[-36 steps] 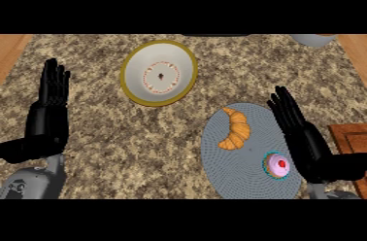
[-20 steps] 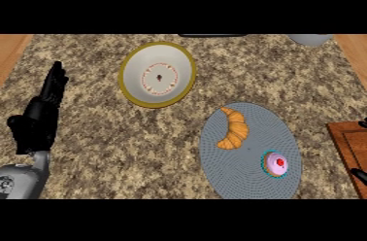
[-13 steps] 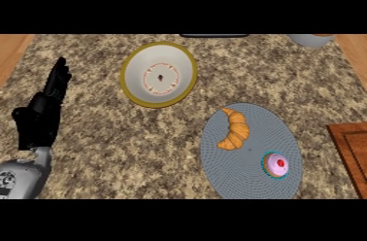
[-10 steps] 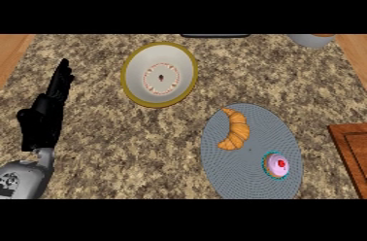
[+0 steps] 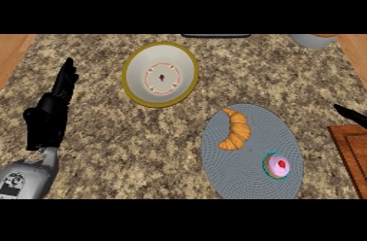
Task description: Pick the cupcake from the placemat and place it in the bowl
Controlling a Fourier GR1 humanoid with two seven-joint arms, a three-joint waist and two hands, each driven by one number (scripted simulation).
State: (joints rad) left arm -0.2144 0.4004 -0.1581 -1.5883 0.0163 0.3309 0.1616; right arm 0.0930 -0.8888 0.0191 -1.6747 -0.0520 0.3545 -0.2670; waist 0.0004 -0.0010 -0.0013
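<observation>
head view: cupcake (image 5: 277,165) sits on the grey placemat (image 5: 247,184), near its lower right edge, untouched. bowl (image 5: 160,74) is up-left, well apart. left hand (image 5: 52,109) rests at the left edge, fingers straight, holding nothing. right hand (image 5: 349,115) is only a tip at the right edge; can't tell its fingers. suggest coming in from the right, curling round the cupcake's base. croissant (image 5: 235,129) lies on the placemat between cupcake and bowl, so lift over it.
</observation>
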